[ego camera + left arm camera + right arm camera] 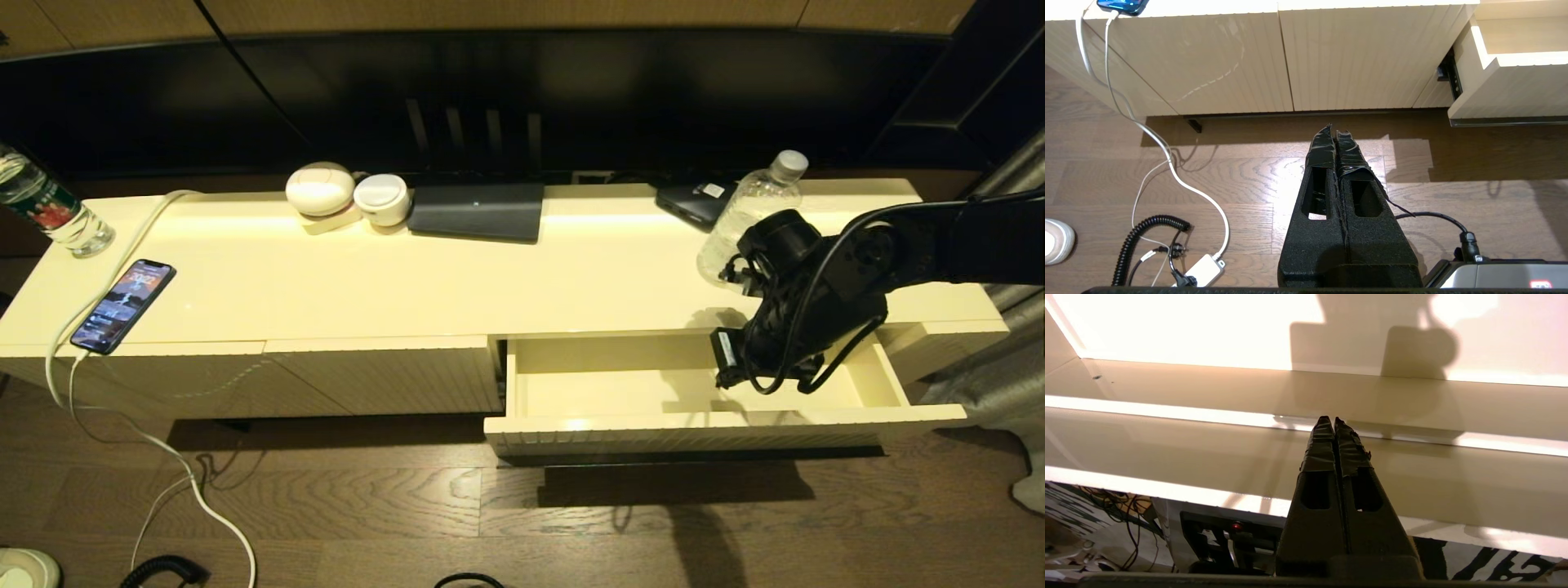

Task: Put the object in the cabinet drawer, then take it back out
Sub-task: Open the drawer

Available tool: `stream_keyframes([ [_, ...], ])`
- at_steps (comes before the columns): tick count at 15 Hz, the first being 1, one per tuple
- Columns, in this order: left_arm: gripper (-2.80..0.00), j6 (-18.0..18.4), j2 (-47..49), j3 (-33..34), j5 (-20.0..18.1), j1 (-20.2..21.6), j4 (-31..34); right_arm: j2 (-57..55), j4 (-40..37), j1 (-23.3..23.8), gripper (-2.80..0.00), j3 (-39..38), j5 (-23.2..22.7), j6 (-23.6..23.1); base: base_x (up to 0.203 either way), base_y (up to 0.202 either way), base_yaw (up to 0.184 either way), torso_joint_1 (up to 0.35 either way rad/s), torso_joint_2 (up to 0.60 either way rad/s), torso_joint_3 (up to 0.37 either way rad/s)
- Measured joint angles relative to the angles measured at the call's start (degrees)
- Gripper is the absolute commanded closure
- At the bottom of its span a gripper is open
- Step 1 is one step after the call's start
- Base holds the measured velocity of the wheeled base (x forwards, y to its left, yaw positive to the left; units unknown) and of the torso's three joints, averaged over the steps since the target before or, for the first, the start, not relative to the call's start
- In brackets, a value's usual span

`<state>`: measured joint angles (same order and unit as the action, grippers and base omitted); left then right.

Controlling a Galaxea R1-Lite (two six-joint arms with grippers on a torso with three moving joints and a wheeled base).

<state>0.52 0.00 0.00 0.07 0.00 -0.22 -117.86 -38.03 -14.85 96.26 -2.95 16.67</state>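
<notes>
The clear bottle (747, 216) with a white cap stands upright on the cabinet top at the right, just behind my right arm's wrist (775, 327). Below it the cream drawer (718, 425) is pulled out, and nothing shows inside it. My right gripper (1334, 420) is shut and holds nothing. It hangs low over the drawer's glossy floor (1208, 449), pointing almost straight down. My left gripper (1336, 130) is shut and empty, parked over the wooden floor in front of the closed ribbed panels (1208, 61). The drawer's corner (1506, 85) shows to its right.
On the cabinet top are a labelled bottle (49, 208) at the far left, a phone (122, 304) on a white cable, two white round items (320, 189), a dark flat box (478, 211) and a dark device (694, 202). Cables and a charger (1202, 269) lie on the floor.
</notes>
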Motion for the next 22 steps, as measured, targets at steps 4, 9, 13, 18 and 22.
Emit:
stream_keyframes([
  [4, 0.0, 0.0, 0.0, 0.0, -0.04, 0.0, -0.02, -1.32, 0.02, -0.02, 0.0, 0.11, 0.11, 0.17, 0.0, 0.0, 0.0, 0.0, 0.0, 0.0],
  [9, 0.0, -0.01, 0.0, 0.0, -0.07, 0.0, -0.02, -2.75, -1.27, -0.91, 0.0, -1.6, 0.11, 0.83, 0.0, 0.0, 0.0, 0.0, 0.0, 0.0],
  [13, 0.0, 0.0, 0.0, 0.0, -0.05, 0.0, 0.0, -2.84, -3.71, -1.48, 0.0, -3.5, 0.17, 1.35, 0.0, 0.0, 0.0, 0.0, 0.0, 0.0],
  [18, 0.0, 0.0, 0.0, 0.0, -0.02, 0.0, -0.02, -2.64, -9.87, -2.25, 0.0, -4.2, 0.11, 2.01, 0.0, 0.0, 0.0, 0.0, 0.0, 0.0],
  [22, 0.0, 0.0, 0.0, 0.0, -0.02, 0.0, -0.02, -2.15, -10.69, -2.78, 0.0, -6.48, 0.01, 2.6, 0.0, 0.0, 0.0, 0.0, 0.0, 0.0],
])
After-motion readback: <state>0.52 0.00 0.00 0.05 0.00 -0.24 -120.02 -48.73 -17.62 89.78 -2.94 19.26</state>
